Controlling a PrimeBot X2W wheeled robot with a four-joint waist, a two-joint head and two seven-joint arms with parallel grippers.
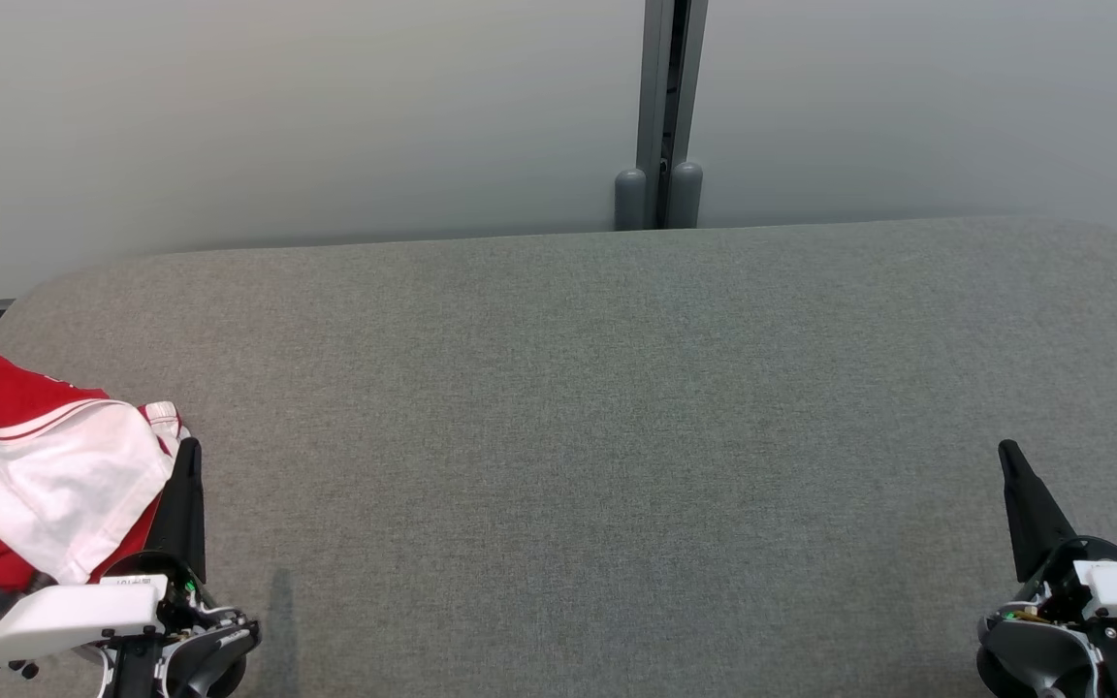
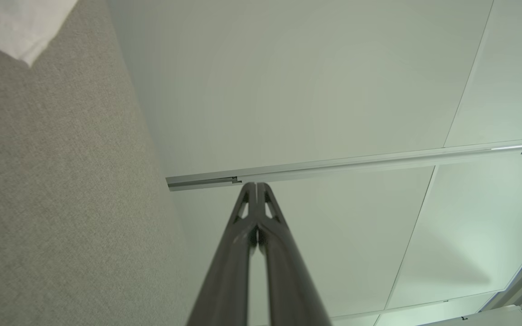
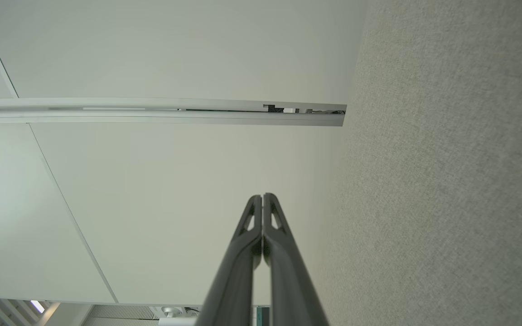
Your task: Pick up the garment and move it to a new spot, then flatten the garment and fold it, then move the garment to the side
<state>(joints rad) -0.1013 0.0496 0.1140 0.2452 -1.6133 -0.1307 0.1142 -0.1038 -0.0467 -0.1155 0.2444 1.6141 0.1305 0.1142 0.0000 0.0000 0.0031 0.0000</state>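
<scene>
The garment [image 1: 35,475] is red with a broad white panel edged by thin red-and-white stripes. It lies bunched and loosely folded at the near left of the grey surface [image 1: 558,388], white part uppermost, its left side cut off by the head view's edge.

Left claw [image 1: 191,446] and right claw [image 1: 1007,450] both closed tight, empty, pointing forward.

Premises resemble an office or test lab: pale grey partition panels [image 1: 277,116], joined by a grey metal post [image 1: 660,97], stand beyond a grey felt-covered table [image 1: 558,388].
</scene>
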